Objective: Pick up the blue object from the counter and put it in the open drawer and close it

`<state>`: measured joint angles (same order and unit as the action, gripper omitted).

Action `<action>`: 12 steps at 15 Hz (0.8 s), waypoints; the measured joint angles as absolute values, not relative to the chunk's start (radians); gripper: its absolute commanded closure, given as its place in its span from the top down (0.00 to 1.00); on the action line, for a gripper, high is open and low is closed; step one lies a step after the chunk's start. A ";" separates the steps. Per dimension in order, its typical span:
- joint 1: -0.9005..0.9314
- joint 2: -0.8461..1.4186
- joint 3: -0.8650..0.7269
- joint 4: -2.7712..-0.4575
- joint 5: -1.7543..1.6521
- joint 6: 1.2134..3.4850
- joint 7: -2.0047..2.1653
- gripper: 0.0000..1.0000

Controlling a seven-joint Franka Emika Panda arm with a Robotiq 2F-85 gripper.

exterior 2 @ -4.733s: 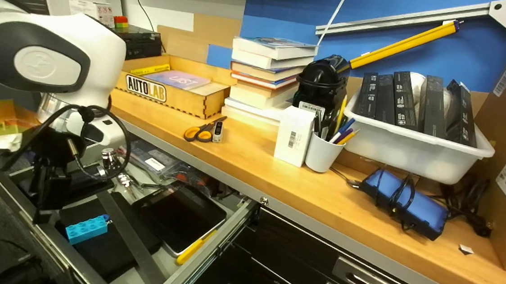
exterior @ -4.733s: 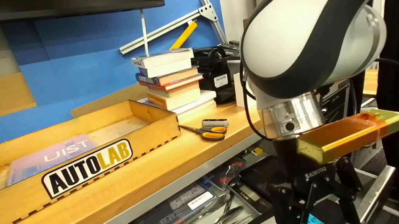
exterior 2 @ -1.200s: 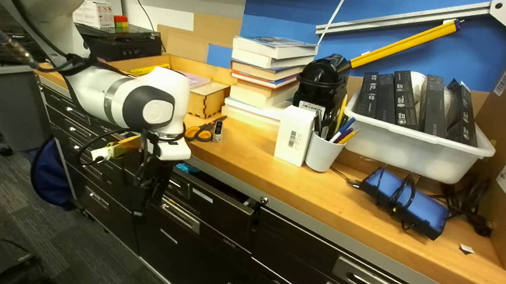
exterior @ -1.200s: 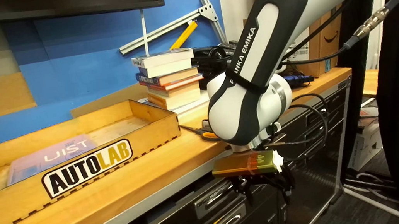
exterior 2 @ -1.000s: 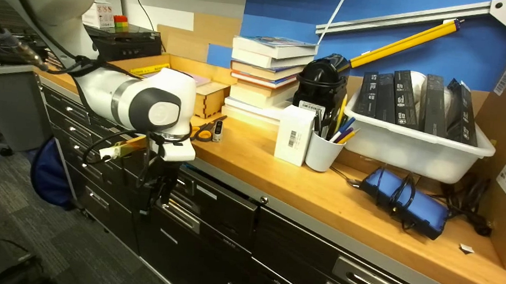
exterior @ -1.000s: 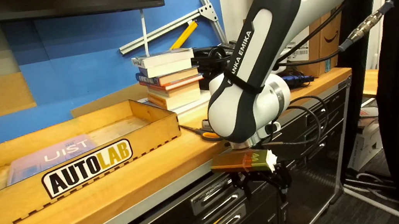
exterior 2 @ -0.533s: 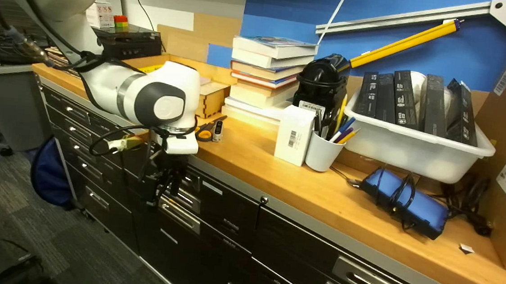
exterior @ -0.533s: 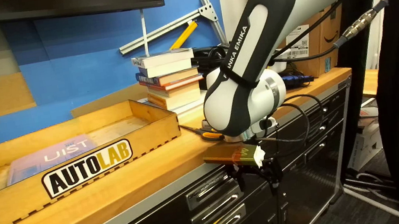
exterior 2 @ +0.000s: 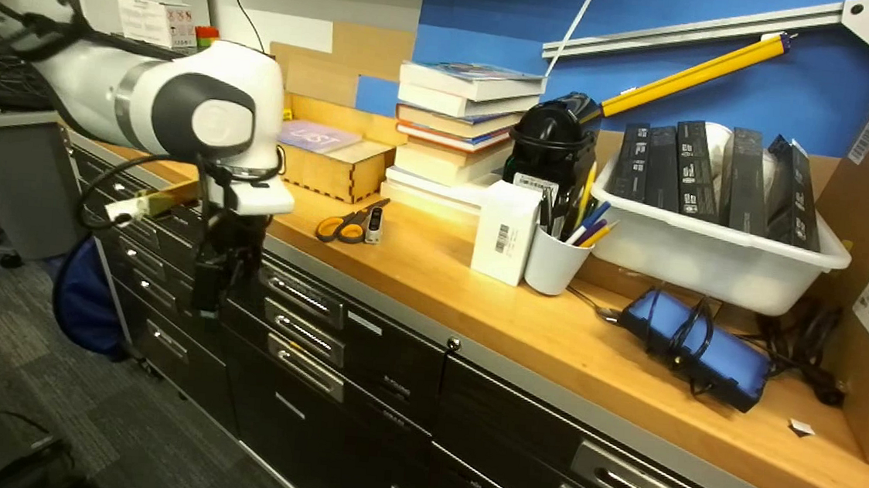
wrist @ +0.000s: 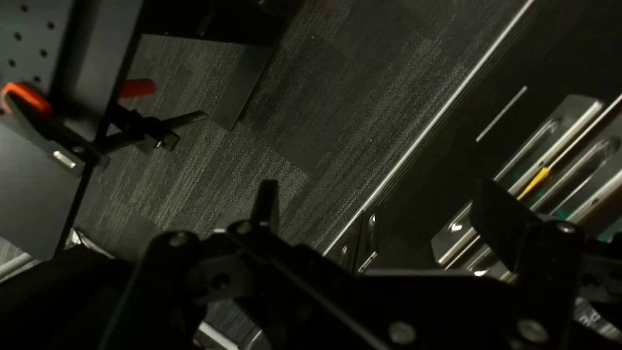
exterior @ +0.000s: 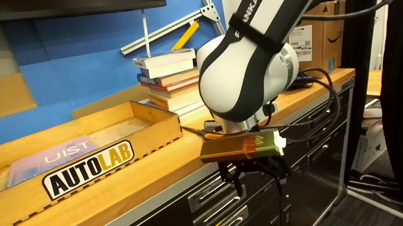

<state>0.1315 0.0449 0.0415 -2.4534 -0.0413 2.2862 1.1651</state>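
The blue object is out of view in all current frames. The drawer (exterior 2: 395, 346) is a dark front directly under the wooden counter (exterior 2: 416, 285) and stands shut, flush with its neighbours. Its silver handle strip (exterior: 209, 195) shows in an exterior view. My gripper (exterior: 260, 187) hangs in front of the drawer handles, below the counter's edge level. Its fingers are spread apart with nothing between them. In the wrist view the gripper's (wrist: 384, 209) fingers stand wide apart over the floor and the cabinet front. It also shows dark in an exterior view (exterior 2: 205, 300), apart from the cabinet.
On the counter are a wooden AUTOLAB tray (exterior: 87, 172), scissors (exterior 2: 341, 229), a book stack (exterior 2: 455, 133), a pen cup (exterior 2: 555, 267) and a white bin (exterior 2: 712, 258). An orange-yellow box (exterior: 238, 148) is fixed on my wrist. A bench with an orange-handled tool (wrist: 29, 97) stands opposite.
The drawer, earlier open with the blue block lying in it, slid shut. In the last half second my gripper has risen and moved away from the drawer front.
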 measured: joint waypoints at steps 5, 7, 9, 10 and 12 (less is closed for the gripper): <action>0.175 -0.207 0.158 -2.489 -0.042 1.994 1.035 1.00; 0.189 -0.277 0.199 -2.455 -0.050 1.875 0.973 1.00; 0.195 -0.325 0.227 -2.399 -0.076 1.765 0.898 1.00; 0.195 -0.340 0.235 -2.368 -0.097 1.723 0.855 1.00; 0.194 -0.349 0.240 -2.305 -0.151 1.675 0.761 1.00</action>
